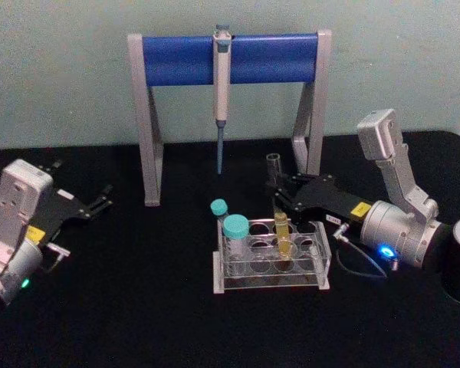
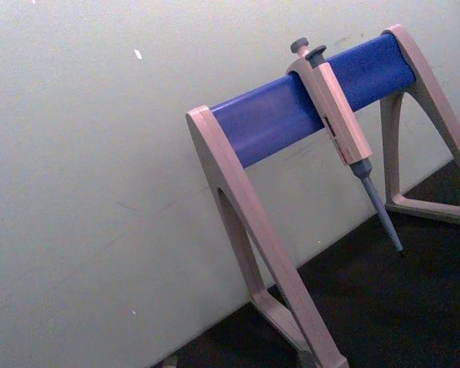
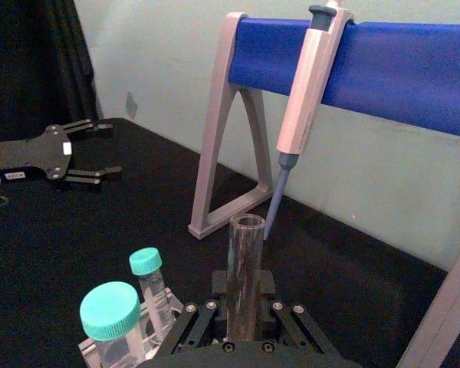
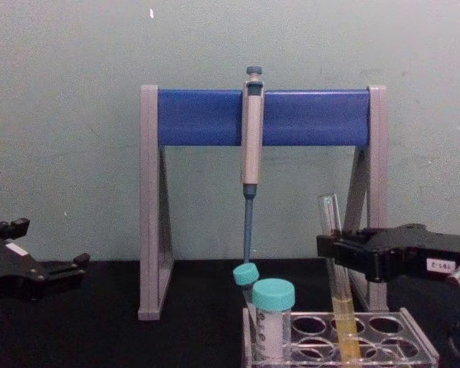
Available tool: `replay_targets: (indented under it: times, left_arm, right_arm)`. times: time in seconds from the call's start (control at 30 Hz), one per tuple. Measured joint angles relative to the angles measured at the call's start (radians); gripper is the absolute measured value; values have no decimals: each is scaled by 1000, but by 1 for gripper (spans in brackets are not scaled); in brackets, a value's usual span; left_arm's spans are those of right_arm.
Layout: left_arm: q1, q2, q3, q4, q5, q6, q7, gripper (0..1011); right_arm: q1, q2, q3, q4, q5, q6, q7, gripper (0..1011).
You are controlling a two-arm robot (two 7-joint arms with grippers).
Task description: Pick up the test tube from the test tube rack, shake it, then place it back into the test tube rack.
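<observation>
The test tube (image 1: 280,228) is standing close to upright in a hole on the right side of the test tube rack (image 1: 322,264), its yellow liquid sitting down among the holes and its open rim rising well above the top plate. In the chest view its top is leaning slightly toward the robot's left. The right pincer (image 1: 276,193) is reaching in level from the right and clenching the tube on its clear upper part, above the liquid and below the rim; the right wrist view is showing the glass held between the two fingers.

The coming move appears to be a lift, and it is turning on the tube's long axis: the glass is running nearly vertical and crosswise to the fingers, so it needs to be drawn out along that axis to slip free of its hole.

Two teal-capped tubes (image 1: 234,226) are occupying the rack's left end, just beside the path. The left pincer (image 3: 107,149) is held open above the desk (image 1: 138,307), well apart from the rack.
</observation>
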Motion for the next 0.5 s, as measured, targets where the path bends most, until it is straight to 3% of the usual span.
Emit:
replay_targets:
  times: [0.23,0.5]
  left_arm:
    - [0,0,0,0,0,0,0,1001]
    - [0,0,0,0,0,0,0,1002]
  right_arm:
    - [-15,2,20,-19,14,-20,-2,229]
    - [-44,12,74,-81,78,-53,-1,229]
